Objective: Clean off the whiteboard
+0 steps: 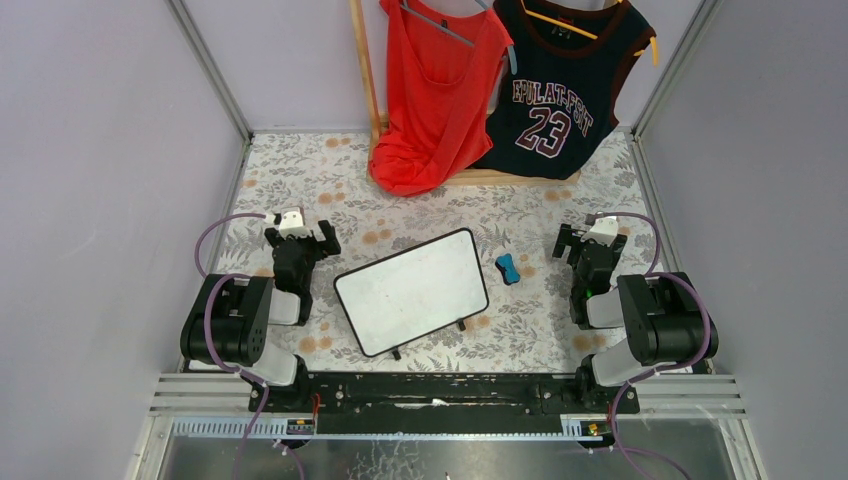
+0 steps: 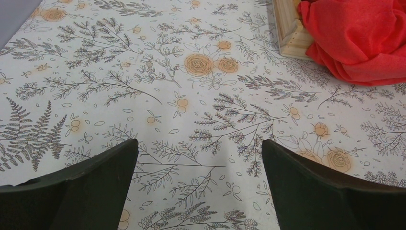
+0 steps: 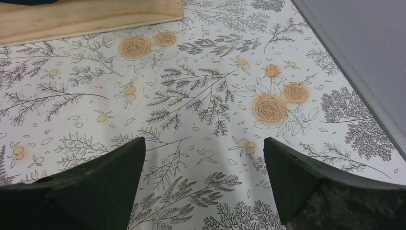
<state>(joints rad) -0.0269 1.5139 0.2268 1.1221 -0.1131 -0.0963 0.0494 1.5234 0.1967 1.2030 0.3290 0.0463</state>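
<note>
floral table (image 1: pixel 300 170): whiteboard (image 1: pixel 412 291) mid, tilted; l pincer (image 2: pixel 200 151) & r pincer (image 3: pixel 204 148) released, flanking, apart.

The top camera looks down from high up on the whole flowery table (image 1: pixel 520 215). Each wrist camera sits low and close, facing the far side. Top and left wrist share the red shirt (image 1: pixel 435 90).

Tablecloth (image 1: pixel 540 215): white, grey botanical print, orange roses. Whiteboard (image 1: pixel 411 290): white, black frame. Eraser (image 1: pixel 508 268): blue. Top (image 1: pixel 437 90): red. Jersey (image 1: pixel 560 85): navy, maroon trim, "23". Rack base (image 3: pixel 86 17): light wood.
</note>
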